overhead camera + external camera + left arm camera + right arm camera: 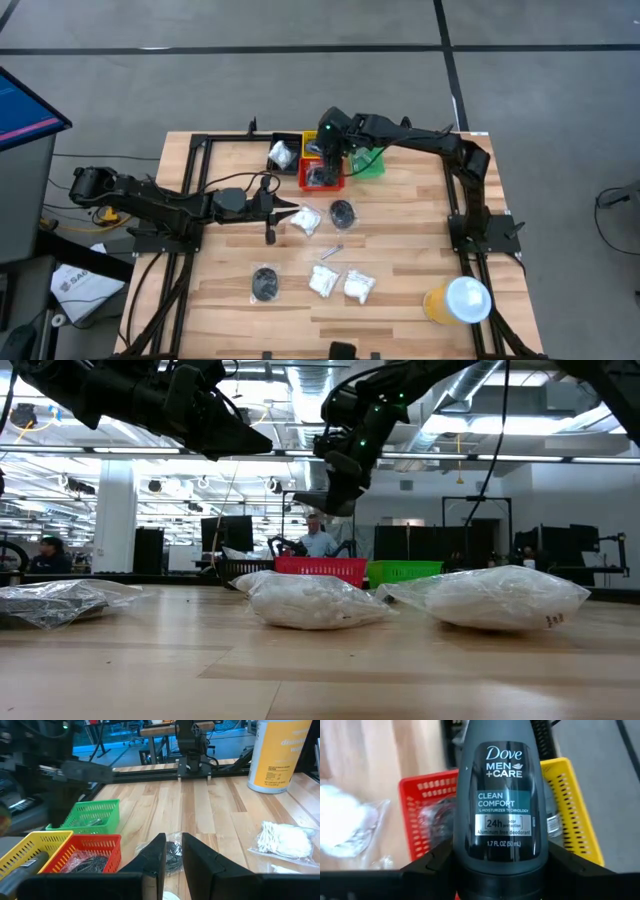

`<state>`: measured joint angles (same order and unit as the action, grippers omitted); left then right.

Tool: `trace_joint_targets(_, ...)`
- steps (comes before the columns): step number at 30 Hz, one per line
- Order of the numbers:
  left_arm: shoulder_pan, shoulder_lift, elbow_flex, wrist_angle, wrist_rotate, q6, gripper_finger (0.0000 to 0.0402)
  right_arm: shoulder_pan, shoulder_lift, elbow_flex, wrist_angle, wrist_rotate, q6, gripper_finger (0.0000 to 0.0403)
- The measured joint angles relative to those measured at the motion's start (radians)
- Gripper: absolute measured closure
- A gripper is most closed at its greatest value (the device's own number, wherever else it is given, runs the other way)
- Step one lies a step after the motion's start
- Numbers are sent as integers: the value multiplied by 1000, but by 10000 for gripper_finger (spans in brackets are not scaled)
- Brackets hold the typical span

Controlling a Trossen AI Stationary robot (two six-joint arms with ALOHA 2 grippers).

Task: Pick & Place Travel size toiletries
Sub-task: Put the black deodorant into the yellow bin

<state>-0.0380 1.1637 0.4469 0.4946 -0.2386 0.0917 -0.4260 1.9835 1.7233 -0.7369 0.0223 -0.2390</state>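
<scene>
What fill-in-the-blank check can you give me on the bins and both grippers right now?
1. The right gripper holds a dark deodorant bottle above the ____ bin, beside the yellow bin.
2. The bottle's label shows the brand name ____.
3. The orange cup has a ____ lid.
4. The left gripper holds ____.

Missing words: red; Dove; white; nothing

Two dark jointed arms; green indicator light on right arm; black cables.
</scene>
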Motion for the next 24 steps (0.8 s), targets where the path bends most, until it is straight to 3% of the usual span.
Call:
trace_joint_targets(10,0,0,0,0,0,0,347,-64,0,0,65,0,0,198)
trace_joint_targets(20,0,0,0,0,0,5,347,-112,1,0,150,-49,27,213)
trace_joint_targets(24,0,0,0,0,0,6,347,-123,3,0,157,-54,50,197)
